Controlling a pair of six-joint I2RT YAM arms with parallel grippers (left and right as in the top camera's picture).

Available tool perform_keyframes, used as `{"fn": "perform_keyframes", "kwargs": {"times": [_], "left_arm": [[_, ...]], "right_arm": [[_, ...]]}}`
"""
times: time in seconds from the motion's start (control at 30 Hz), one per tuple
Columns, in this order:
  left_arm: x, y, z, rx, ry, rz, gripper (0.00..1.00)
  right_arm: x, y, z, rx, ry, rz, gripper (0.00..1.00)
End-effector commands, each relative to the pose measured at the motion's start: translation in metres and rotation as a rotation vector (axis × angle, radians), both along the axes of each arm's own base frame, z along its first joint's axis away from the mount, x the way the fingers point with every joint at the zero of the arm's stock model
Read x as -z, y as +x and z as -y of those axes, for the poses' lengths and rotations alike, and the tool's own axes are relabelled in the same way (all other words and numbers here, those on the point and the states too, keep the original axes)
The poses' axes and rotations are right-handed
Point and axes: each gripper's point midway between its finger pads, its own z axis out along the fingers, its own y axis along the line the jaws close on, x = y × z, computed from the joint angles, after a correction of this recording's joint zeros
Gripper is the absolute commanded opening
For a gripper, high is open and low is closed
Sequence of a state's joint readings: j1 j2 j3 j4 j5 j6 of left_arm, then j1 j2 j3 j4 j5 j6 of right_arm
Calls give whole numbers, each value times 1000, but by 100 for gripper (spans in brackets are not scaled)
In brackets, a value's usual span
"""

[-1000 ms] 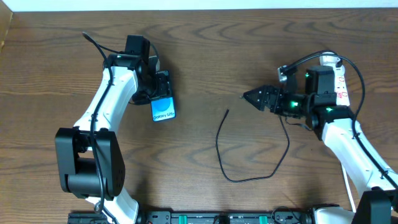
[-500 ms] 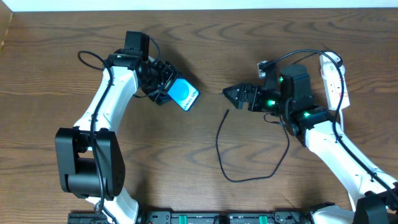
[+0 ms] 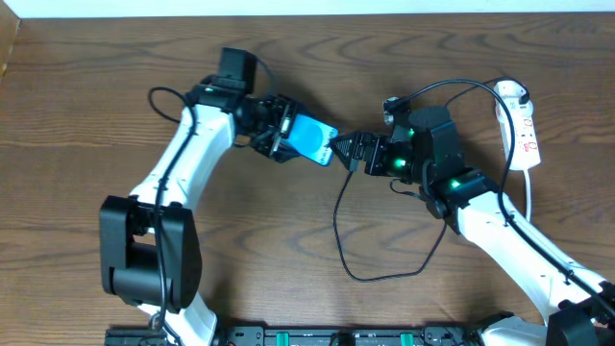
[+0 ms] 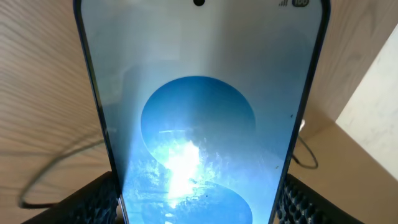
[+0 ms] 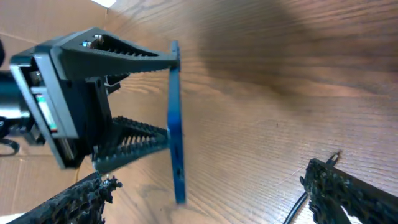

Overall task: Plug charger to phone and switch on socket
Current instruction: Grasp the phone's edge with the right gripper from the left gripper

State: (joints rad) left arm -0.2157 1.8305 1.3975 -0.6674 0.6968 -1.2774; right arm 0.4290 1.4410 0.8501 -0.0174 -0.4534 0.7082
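Surface point(image 3: 77, 115): brown wood, which you see with its grain running left to right across the overhead view. White band point(image 3: 307, 7): along the surface's far edge. Tan corner point(image 3: 8, 48): at your upper left. Pale panel point(image 4: 379, 93): right of the left wrist view, nature unclear.

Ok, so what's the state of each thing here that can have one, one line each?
phone: screen lit, clamped in the left gripper, off the table.
left gripper: shut on the phone.
right gripper: open, empty, next to the phone's end.
charger: lying loose on the table, tip not in the phone.
socket: lying on the table; switch position too small to tell.
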Motion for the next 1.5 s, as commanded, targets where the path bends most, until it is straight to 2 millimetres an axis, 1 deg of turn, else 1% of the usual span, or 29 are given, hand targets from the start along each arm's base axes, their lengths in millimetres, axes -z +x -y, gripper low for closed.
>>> {"fn": "perform_keyframes", "kwargs": {"times": [0.0, 0.07, 0.17, 0.2, 0.3, 0.53, 0.6, 0.67, 0.7, 0.77, 1.0, 1.13, 1.2, 1.3, 1.47], "left_arm": [[-22, -2, 22, -7, -61, 7, 7], [-24, -4, 32, -9, -73, 1, 7], [-26, -7, 41, -13, -85, -13, 7], [-28, -8, 48, -7, -97, -13, 7], [-29, -12, 57, -2, -112, -27, 7], [-36, -15, 75, 35, -145, -2, 7], [-38, -18, 79, 49, -158, -4, 7], [-38, -20, 81, 54, -157, -4, 7], [-38, -20, 81, 55, -157, -5, 7], [-38, -20, 82, 56, -159, -6, 7], [-44, -21, 86, 77, -194, 2, 7], [-45, -22, 88, 83, -198, 2, 7], [-44, -22, 88, 83, -198, 2, 7], [-44, -22, 88, 83, -198, 2, 8], [-44, -22, 88, 82, -197, 2, 7]], "right_arm": [[-5, 5, -1, 30, -1, 9, 97], [-5, 6, 0, 38, -2, 7, 95], [-3, 8, 2, 63, -6, -1, 94], [-3, 9, 3, 69, -10, 2, 94], [-3, 10, 4, 76, -13, 1, 93], [-2, 10, 5, 80, -16, 2, 91], [-2, 11, 5, 84, -19, 3, 88], [-2, 11, 5, 84, -19, 4, 81], [-2, 11, 5, 84, -19, 4, 75], [-2, 11, 5, 84, -19, 4, 65], [-2, 10, 6, 80, -24, 5, 54], [-1, 10, 6, 80, -25, 3, 42], [-1, 10, 6, 80, -26, 2, 34], [0, 9, 6, 80, -27, -1, 27], [1, 9, 6, 80, -29, -5, 6]]}}
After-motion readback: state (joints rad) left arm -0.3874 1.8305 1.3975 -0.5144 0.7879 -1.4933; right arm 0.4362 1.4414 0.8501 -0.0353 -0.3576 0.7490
